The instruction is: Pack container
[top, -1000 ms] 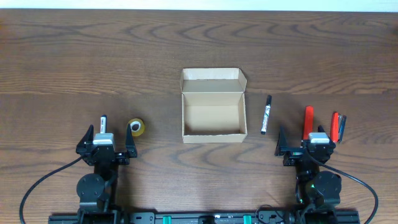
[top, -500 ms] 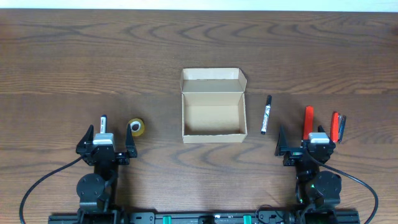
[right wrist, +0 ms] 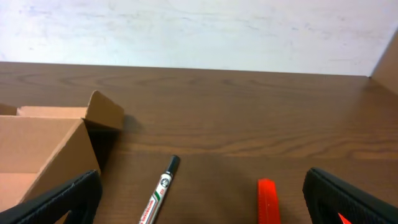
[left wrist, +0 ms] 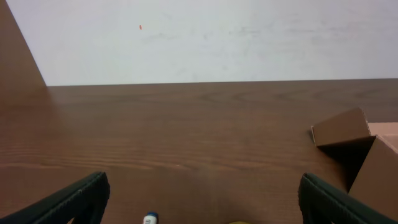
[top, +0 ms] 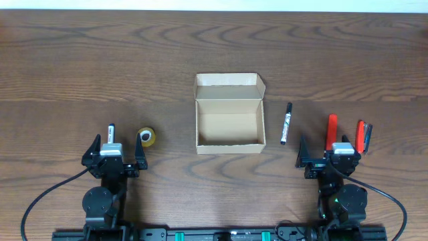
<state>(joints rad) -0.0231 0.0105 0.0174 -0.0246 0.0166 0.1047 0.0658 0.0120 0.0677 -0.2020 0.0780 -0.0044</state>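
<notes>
Container point(top: 228, 148): middle of table point(top: 80, 60), lid flap folded back, nothing seen inside.
Marker point(top: 286, 123): just right of it, long axis running away from the robot — right arm nearer.
Left claw point(top: 117, 150): wide open, empty.
Right claw point(top: 332, 151): wide open, empty.

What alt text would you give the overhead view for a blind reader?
An open, empty cardboard box sits centre, a marker pen to its right, a tape roll to its left. The left claw and right claw are open.
</notes>
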